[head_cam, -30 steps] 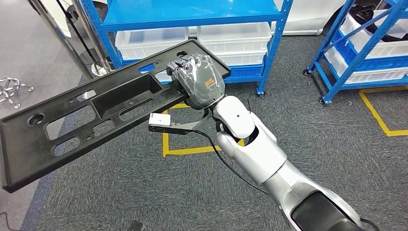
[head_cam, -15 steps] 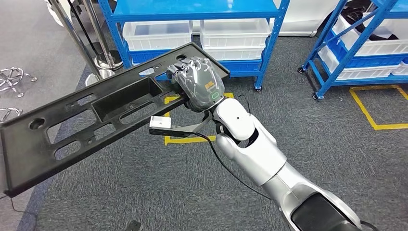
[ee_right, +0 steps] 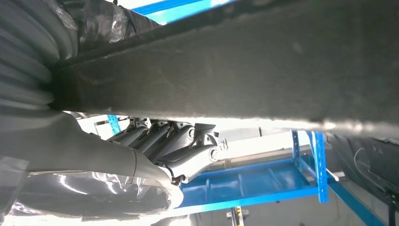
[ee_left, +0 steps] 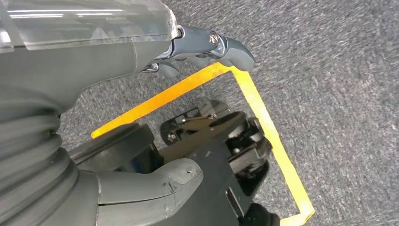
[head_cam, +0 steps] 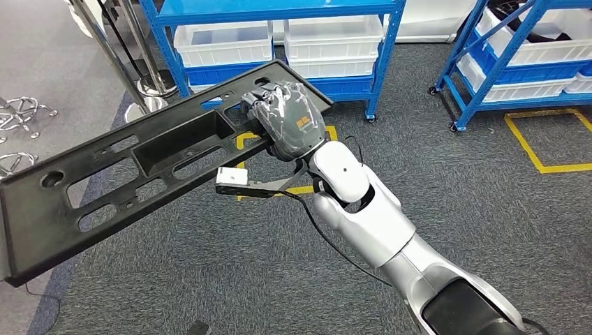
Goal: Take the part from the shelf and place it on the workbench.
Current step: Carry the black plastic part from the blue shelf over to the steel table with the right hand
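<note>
The part [head_cam: 126,174] is a long black plastic panel with a deep rectangular pocket and several slots. It hangs in the air, slanting from the lower left up toward the shelves. My right hand [head_cam: 287,118] grips its far end, fingers reaching over the near edge. In the right wrist view the part's dark edge [ee_right: 235,61] crosses the picture, with the fingers [ee_right: 181,141] curled beside it. My left hand [ee_left: 141,108] hangs over the carpet, thumb and fingers apart, holding nothing.
Blue shelving with white bins [head_cam: 223,42] stands behind the part. A second blue rack [head_cam: 516,63] is at the right. Yellow tape squares [head_cam: 544,146] mark the grey carpet. Chrome posts [head_cam: 139,84] and a metal base [head_cam: 14,118] stand at the left.
The background has shifted, so the camera has moved: the shelves and floor tape sit higher in view now. The part stays in my right hand at the same slant.
</note>
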Available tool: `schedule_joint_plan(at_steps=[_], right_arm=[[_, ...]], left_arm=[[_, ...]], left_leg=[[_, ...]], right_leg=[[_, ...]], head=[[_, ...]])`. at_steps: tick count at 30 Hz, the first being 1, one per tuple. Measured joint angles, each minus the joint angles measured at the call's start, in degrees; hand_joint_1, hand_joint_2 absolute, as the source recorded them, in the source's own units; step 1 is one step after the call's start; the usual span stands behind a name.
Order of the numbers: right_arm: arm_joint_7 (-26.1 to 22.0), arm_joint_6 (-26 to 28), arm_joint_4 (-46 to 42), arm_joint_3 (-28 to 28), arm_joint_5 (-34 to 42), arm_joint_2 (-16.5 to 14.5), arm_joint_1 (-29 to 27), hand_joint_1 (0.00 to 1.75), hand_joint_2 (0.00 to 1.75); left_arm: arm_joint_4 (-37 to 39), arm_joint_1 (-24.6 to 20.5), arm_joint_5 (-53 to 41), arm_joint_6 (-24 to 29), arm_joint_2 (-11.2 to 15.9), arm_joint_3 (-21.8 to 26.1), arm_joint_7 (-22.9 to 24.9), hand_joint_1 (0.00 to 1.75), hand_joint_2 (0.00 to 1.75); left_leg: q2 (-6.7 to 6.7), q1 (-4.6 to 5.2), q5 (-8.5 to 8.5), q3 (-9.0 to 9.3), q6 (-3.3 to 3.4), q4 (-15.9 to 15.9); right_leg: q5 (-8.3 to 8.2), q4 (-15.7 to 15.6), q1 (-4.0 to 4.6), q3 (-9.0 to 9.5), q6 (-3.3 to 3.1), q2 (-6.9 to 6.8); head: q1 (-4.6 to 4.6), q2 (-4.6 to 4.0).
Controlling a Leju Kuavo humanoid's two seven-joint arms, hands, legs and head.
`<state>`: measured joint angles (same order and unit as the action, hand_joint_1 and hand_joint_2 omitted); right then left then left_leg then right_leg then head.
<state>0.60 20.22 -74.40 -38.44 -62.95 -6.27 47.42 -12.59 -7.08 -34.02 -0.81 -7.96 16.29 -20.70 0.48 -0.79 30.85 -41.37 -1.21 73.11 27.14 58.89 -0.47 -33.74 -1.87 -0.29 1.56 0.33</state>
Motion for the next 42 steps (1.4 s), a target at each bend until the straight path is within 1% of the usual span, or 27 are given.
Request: schedule_joint_plan(at_steps=[2,3,4,7,9,11,13,14,15,16,18,19,21,23,24,26,28,29,30,31,32,34,36,38,39,40,42], right_arm=[[-0.01,-0.08,0.01,0.0,0.07,-0.01,-0.07,1.75,1.75],[-0.02,-0.13,0.0,0.0,0.13,-0.01,-0.03,1.75,1.75],[-0.07,-0.22,-0.01,0.0,0.19,-0.02,0.0,1.75,1.75],[-0.48,-1.02,-0.03,-0.01,0.79,-0.04,0.02,1.75,1.75],[-0.75,-1.86,-0.03,-0.01,1.4,0.03,0.03,1.75,1.75],[-1.25,-3.41,-0.03,-0.14,1.95,0.29,0.21,1.75,1.75],[-1.91,-5.39,-0.02,-0.54,2.28,0.9,0.34,1.75,1.75],[-2.18,-6.08,0.01,-0.81,2.3,1.28,0.31,1.75,1.75],[-2.37,-6.48,0.05,-1.09,2.28,1.62,0.27,1.75,1.75],[-2.56,-6.61,0.08,-1.35,2.3,1.87,0.28,1.75,1.75],[-3.01,-6.44,-0.09,-1.73,2.58,2.15,0.45,1.75,1.75],[-3.23,-6.19,-0.31,-1.84,2.84,2.21,0.58,1.75,1.75],[-3.48,-5.58,-0.8,-1.94,3.31,2.32,0.72,1.75,1.75],[-3.56,-5.14,-1.23,-1.98,3.56,2.47,0.74,1.75,1.75],[-3.6,-5.02,-1.39,-1.98,3.61,2.55,0.77,1.75,1.75],[-3.74,-4.67,-1.6,-1.98,3.75,2.62,0.88,1.75,1.75],[-3.92,-4.21,-1.62,-1.97,3.93,2.68,0.93,1.75,1.75],[-4.02,-4.05,-1.62,-1.96,3.98,2.72,0.93,1.75,1.75],[-4.1,-3.96,-1.62,-1.96,4.01,2.77,0.93,1.75,1.75],[-4.15,-3.92,-1.62,-1.95,4.01,2.79,0.96,1.75,1.75],[-4.18,-3.89,-1.63,-1.94,4.01,2.8,1.02,1.75,1.75],[-4.19,-3.81,-1.64,-1.91,4.01,2.8,1.22,1.75,1.75],[-4.19,-3.72,-1.74,-1.85,4.02,2.87,1.41,1.75,1.75],[-4.2,-3.67,-1.85,-1.72,4.03,3.08,1.42,1.75,1.75],[-4.21,-3.65,-1.91,-1.59,4.03,3.25,1.4,1.75,1.75],[-4.22,-3.6,-2.0,-1.45,4.05,3.42,1.4,1.75,1.75],[-4.23,-3.45,-2.2,-1.19,4.16,3.69,1.35,1.75,1.75]], left_arm=[[0.0,0.01,0.07,0.0,0.01,0.03,-0.24,0.0,1.75],[0.0,0.0,0.09,0.0,0.0,0.06,-0.36,0.0,1.75],[0.01,-0.01,0.11,0.0,-0.01,0.09,-0.44,0.0,1.75],[0.02,0.09,0.0,-0.04,-0.01,0.22,-0.55,0.0,1.75],[0.02,0.13,-0.12,-0.08,-0.05,0.33,-0.55,0.0,1.75],[0.02,0.12,-0.25,-0.16,-0.11,0.4,-0.51,0.0,1.75],[0.02,0.25,-0.51,-0.25,-0.1,0.46,-0.43,0.0,1.75],[0.02,0.35,-0.69,-0.26,-0.1,0.47,-0.38,0.0,1.75],[0.02,0.43,-0.84,-0.26,-0.09,0.48,-0.35,0.0,1.75],[0.02,0.45,-0.97,-0.26,-0.09,0.48,-0.33,0.0,1.75],[0.01,0.29,-1.15,-0.27,-0.1,0.48,-0.31,0.0,1.75],[0.01,0.15,-1.24,-0.29,-0.11,0.48,-0.33,0.0,1.75],[0.02,-0.05,-1.43,-0.4,-0.11,0.48,-0.37,0.0,1.75],[0.01,-0.12,-1.7,-0.52,-0.11,0.48,-0.39,0.0,1.75],[0.01,-0.14,-1.85,-0.57,-0.11,0.48,-0.39,0.0,1.75],[0.0,-0.25,-2.12,-0.72,-0.11,0.48,-0.39,0.0,1.75],[0.0,-0.34,-2.29,-0.9,-0.11,0.48,-0.39,0.0,1.75],[0.0,-0.38,-2.35,-0.96,-0.11,0.48,-0.39,0.0,1.75],[0.0,-0.43,-2.4,-1.01,-0.11,0.48,-0.39,0.0,1.75],[0.0,-0.5,-2.41,-1.04,-0.11,0.48,-0.39,0.0,1.75],[0.0,-0.6,-2.41,-1.05,-0.11,0.48,-0.39,0.0,1.75],[0.0,-0.81,-2.42,-1.07,-0.11,0.48,-0.38,0.0,1.75],[0.0,-1.03,-2.49,-1.18,-0.11,0.48,-0.34,0.0,1.75],[-0.01,-1.26,-2.64,-1.32,-0.16,0.47,-0.32,0.0,1.75],[-0.01,-1.38,-2.77,-1.38,-0.21,0.46,-0.32,0.0,1.75],[-0.02,-1.51,-2.93,-1.43,-0.27,0.44,-0.31,0.0,1.75],[-0.04,-1.59,-3.31,-1.51,-0.33,0.39,-0.2,0.0,1.75]], left_leg=[[0.0,-0.32,-2.83,4.38,-0.12,-6.99],[-0.06,-0.28,-3.69,6.51,-0.03,-10.45],[-0.12,-0.17,-4.06,7.87,0.17,-12.82],[-0.25,0.17,-4.14,8.29,1.2,-14.26],[-0.2,0.04,-4.62,8.28,2.07,-14.86],[-0.15,0.06,-5.08,8.16,2.81,-15.26],[-0.16,0.31,-5.25,7.84,3.14,-15.18],[-0.18,0.41,-5.28,7.72,3.2,-15.08],[-0.2,0.5,-5.29,7.62,3.25,-14.97],[-0.23,0.57,-5.27,7.56,3.26,-14.86],[-0.18,0.78,-5.16,7.47,3.16,-14.6],[-0.11,0.9,-5.12,7.35,3.03,-14.46],[0.21,1.1,-5.13,7.11,2.67,-14.33],[0.62,1.0,-4.91,6.98,2.16,-14.2],[0.61,0.94,-4.28,6.73,1.86,-13.56],[0.28,0.7,-1.38,4.89,1.27,-9.19],[0.09,0.5,1.96,1.68,0.77,-1.81],[0.08,0.39,2.52,0.52,0.59,0.73],[0.07,0.27,1.99,0.23,0.47,1.31],[-0.01,0.14,0.44,0.99,0.43,-0.36],[-0.36,-0.02,-1.7,2.59,0.46,-3.8],[-2.52,-0.3,-4.46,5.91,0.68,-10.68],[-3.99,-0.3,-4.67,7.16,0.97,-13.49],[-3.14,-0.25,-4.8,7.26,1.54,-14.19],[-2.56,-0.29,-5.02,7.38,1.95,-14.58],[-1.95,-0.35,-5.25,7.51,2.37,-14.98],[-0.68,-0.17,-5.41,7.63,2.99,-15.36]], right_leg=[[-0.09,0.46,-0.09,-0.49,0.23,0.01],[-0.13,0.63,-0.08,-0.72,0.43,0.03],[-0.21,0.76,-0.04,-0.88,0.69,0.06],[-0.66,0.69,0.1,-1.15,1.65,0.1],[0.05,1.51,0.01,-1.58,2.18,0.14],[3.13,6.36,-0.1,-3.81,2.46,0.22],[6.37,13.6,-0.1,-7.2,2.52,0.25],[6.73,15.67,-0.11,-8.17,2.47,0.25],[6.03,15.77,-0.1,-8.21,2.35,0.25],[4.41,13.68,-0.09,-7.16,2.16,0.25],[0.84,6.45,0.19,-3.54,1.56,-0.11],[-0.09,3.46,0.38,-2.15,1.31,-0.34],[-0.26,1.1,0.71,-1.32,1.04,-0.49],[-0.5,0.62,0.52,-1.35,0.72,0.09],[-0.67,0.43,0.38,-1.29,0.52,0.38],[-0.96,0.15,0.15,-1.19,0.15,0.87],[-1.03,0.18,0.15,-1.23,0.04,1.51],[-1.03,0.22,0.15,-1.23,0.04,1.91],[-1.03,0.27,0.14,-1.23,0.04,2.38],[-1.02,0.35,0.11,-1.22,0.06,2.92],[-0.99,0.45,0.07,-1.2,0.11,3.5],[-0.97,0.76,0.03,-1.43,0.43,4.67],[-1.26,0.9,-0.18,-2.09,1.15,5.76],[-1.56,0.79,-0.43,-2.61,1.93,6.61],[-1.28,1.12,-0.39,-2.87,2.21,6.04],[-0.42,2.34,-0.29,-3.5,2.39,4.89],[2.84,8.21,-0.13,-6.31,2.61,1.99]], head=[[0.0,0.0],[0.0,0.0],[0.0,0.0],[-0.02,0.0],[-0.02,0.0],[-0.03,0.0],[-0.03,0.0],[-0.03,0.0],[-0.03,0.0],[-0.03,0.0],[-0.03,0.0],[-0.02,0.0],[-0.01,0.0],[-0.02,0.0],[-0.02,0.0],[0.0,0.0],[0.0,0.0],[0.0,0.0],[0.0,0.0],[0.0,0.0],[-0.01,0.0],[-0.02,0.0],[-0.02,0.0],[0.0,0.0],[-0.06,0.0],[-0.16,0.0],[-0.36,0.0]])
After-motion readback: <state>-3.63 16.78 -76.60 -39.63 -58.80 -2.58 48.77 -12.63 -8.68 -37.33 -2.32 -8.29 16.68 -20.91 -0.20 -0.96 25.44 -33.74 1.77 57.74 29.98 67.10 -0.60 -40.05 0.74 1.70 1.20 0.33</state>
